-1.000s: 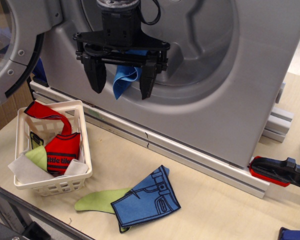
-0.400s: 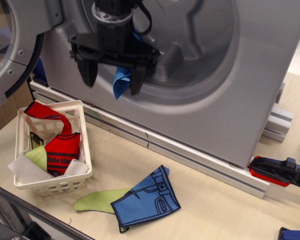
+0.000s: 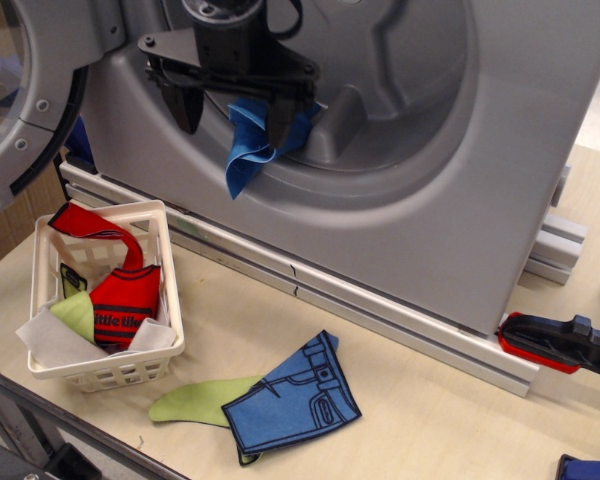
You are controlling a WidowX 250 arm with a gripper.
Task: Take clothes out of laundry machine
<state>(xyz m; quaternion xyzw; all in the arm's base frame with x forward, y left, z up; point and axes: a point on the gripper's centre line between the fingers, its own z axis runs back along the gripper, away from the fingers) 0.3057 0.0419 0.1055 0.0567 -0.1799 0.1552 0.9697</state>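
The bright-blue felt cloth (image 3: 248, 150) is draping over the lower lip of the drum opening of the silver-grey laundry machine (image 3: 460, 200), its upper part lying inside the drum and its lower corner hanging down in front of the lip. The black end effector (image 3: 232, 112) is reaching into the opening from above, its two fingers spread apart and pointing down. The right-hand finger in the picture (image 3: 280, 120) is sitting right at the top of the cloth, overlapping it; the other finger (image 3: 187, 105) is standing clear to the left. The fingers are released, not closed on the cloth; whether the one finger is actually touching the felt cannot be told.

The round glass door (image 3: 20, 110) is swinging open at the far left of the view. A moulded paddle (image 3: 355, 105) is showing inside the drum, just right of the cloth.

On the wooden counter (image 3: 430, 420), a small white lattice basket (image 3: 170, 320) is sitting below the door, holding a red black-striped shirt (image 3: 125, 300) and pale green and white pieces. In front of the machine, a blue jeans-shaped piece (image 3: 292, 402) is lying partly over a green felt piece (image 3: 190, 405). A red and black clamp (image 3: 555, 345) is lying at the right edge.
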